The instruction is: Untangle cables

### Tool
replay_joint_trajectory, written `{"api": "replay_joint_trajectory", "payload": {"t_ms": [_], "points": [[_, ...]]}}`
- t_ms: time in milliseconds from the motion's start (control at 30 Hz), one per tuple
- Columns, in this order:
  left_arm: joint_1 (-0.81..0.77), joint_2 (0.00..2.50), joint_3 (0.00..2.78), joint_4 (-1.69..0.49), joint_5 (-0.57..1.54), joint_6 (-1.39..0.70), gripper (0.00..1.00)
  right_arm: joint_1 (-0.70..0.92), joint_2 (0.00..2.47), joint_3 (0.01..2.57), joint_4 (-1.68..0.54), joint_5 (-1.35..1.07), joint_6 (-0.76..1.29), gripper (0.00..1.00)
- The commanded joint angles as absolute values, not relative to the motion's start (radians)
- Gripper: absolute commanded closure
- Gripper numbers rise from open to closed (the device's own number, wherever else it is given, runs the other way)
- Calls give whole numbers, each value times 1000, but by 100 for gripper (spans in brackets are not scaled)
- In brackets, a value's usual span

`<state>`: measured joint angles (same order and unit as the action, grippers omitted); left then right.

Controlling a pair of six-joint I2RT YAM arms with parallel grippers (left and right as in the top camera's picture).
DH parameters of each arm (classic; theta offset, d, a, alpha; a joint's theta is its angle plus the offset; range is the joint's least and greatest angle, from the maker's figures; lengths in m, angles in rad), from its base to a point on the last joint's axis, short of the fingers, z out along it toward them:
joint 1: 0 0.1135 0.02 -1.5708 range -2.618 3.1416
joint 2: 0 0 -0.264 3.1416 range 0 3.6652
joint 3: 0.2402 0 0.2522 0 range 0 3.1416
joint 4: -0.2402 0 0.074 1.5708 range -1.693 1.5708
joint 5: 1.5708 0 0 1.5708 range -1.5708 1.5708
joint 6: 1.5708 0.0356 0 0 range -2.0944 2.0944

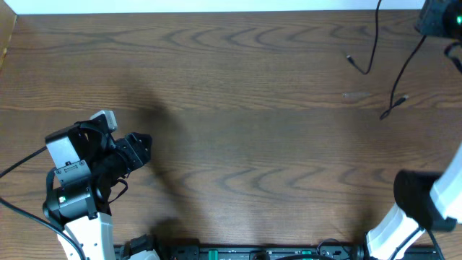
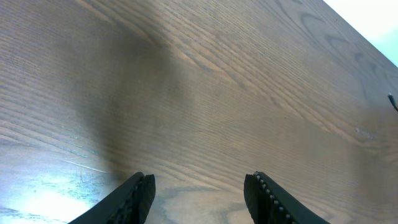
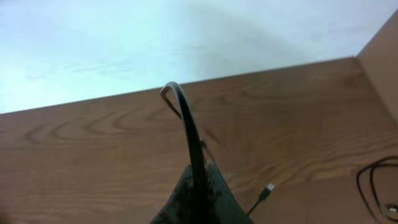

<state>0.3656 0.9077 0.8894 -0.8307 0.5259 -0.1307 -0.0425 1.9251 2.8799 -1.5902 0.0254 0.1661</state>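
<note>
Thin black cables [image 1: 395,85] hang from my right gripper [image 1: 439,19] at the far right corner. Two strands trail down onto the wooden table [image 1: 238,108], and one plug end [image 1: 349,58] lies left of them. In the right wrist view the right gripper [image 3: 198,177] is shut on a black cable [image 3: 188,127] that rises from the jaws and bends over at the top. Another plug end [image 3: 268,188] rests on the table beyond the gripper. My left gripper [image 1: 138,146] sits at the near left, far from the cables. Its fingers [image 2: 142,190] stand open over bare wood.
A thicker black cable loop [image 3: 372,182] shows at the right edge of the right wrist view. The left arm's body [image 1: 72,180] and the right arm's base [image 1: 419,209] stand along the near edge. A raised wooden wall [image 3: 380,56] borders the table's right side.
</note>
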Motion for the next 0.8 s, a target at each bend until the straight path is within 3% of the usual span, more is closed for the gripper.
{"api": "replay_joint_trajectory", "payload": {"t_ms": [0, 333, 767], "points": [[369, 902, 885, -833, 543, -125, 48, -91, 2021, 2883, -1555, -10, 207, 99], [369, 902, 885, -834, 543, -125, 48, -206, 2367, 2883, -1458, 49, 302, 99], [369, 902, 885, -855, 543, -80, 48, -703, 2446, 2885, -1526, 30, 362, 99]]}}
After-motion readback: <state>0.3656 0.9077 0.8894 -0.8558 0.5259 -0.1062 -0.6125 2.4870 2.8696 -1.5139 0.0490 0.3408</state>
